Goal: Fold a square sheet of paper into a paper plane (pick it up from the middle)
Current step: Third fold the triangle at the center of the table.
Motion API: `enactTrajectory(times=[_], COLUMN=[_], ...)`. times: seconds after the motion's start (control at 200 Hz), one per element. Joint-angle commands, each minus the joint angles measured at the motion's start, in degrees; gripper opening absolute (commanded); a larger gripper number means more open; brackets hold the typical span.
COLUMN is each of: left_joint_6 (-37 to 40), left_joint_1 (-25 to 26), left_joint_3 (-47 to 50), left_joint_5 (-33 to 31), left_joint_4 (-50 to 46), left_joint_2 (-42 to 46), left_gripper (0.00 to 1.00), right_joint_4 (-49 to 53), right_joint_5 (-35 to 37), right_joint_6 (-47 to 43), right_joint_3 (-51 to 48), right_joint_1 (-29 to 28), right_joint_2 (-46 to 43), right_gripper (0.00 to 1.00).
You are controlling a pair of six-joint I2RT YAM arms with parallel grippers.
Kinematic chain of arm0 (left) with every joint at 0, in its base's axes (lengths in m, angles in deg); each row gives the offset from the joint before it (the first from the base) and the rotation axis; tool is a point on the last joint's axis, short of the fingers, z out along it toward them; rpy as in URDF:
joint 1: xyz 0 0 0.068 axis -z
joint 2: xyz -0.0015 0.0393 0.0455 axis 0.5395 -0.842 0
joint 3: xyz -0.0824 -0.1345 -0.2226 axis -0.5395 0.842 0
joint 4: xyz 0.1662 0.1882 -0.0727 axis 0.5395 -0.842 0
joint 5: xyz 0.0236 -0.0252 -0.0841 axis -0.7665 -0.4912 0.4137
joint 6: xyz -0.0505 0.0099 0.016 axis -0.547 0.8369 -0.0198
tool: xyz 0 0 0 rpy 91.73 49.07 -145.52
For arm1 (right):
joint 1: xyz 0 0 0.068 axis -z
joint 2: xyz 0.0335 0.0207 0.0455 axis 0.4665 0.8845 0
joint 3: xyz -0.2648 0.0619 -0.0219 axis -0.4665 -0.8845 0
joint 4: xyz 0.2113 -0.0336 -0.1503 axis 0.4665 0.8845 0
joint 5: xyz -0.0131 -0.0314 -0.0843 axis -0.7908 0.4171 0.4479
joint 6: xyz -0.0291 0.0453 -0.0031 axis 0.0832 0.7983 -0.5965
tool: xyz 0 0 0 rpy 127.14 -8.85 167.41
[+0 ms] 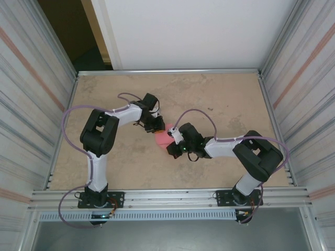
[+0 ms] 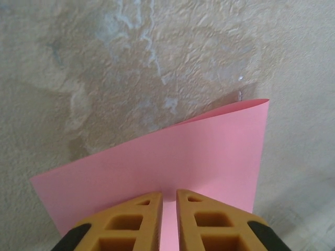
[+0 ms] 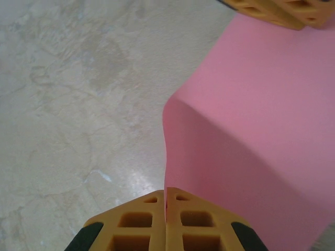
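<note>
The square sheet of paper [image 1: 163, 138], pink and bowed into a soft hump, is over the middle of the table [image 1: 220, 99] between the two hands, largely hidden by them from above and cut off in both wrist views. The right hand [image 3: 166, 192] is clamped on one edge. The left hand [image 2: 169, 196] is nearly closed with pink showing in the slit, but I cannot tell whether it pinches the sheet.

Both arms [image 1: 99, 137] are white with black joints, trailing lilac cables [image 1: 67, 130] (gripper fingers [image 2: 131, 225] ochre, honeycombed).
</note>
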Motion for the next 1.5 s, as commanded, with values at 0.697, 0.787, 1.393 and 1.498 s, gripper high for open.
enactTrajectory(times=[0.697, 0.787, 1.393, 1.498], left_joint_6=[4.85, 4.91, 5.05, 5.05], left_joint_1=[0.73, 0.73, 0.93, 0.98], left_joint_3=[-1.65, -1.66, -1.72, -1.61], left_joint_5=[-1.56, -1.51, -1.47, -1.42], left_joint_4=[-4.05, -4.09, -4.21, -4.28], left_joint_2=[-4.52, -4.52, -4.61, -4.62], left_gripper=[0.16, 0.16, 0.16, 0.16], right_joint_4=[6.39, 6.76, 6.71, 6.71], right_joint_5=[6.84, 6.25, 6.64, 6.57], right_joint_6=[5.31, 5.09, 4.69, 4.66], right_joint_3=[4.32, 4.52, 5.15, 5.33], right_joint_1=[1.09, 1.29, 1.6, 1.58], right_joint_2=[2.35, 2.66, 4.39, 4.72], right_gripper=[0.0, 0.0, 0.0, 0.0])
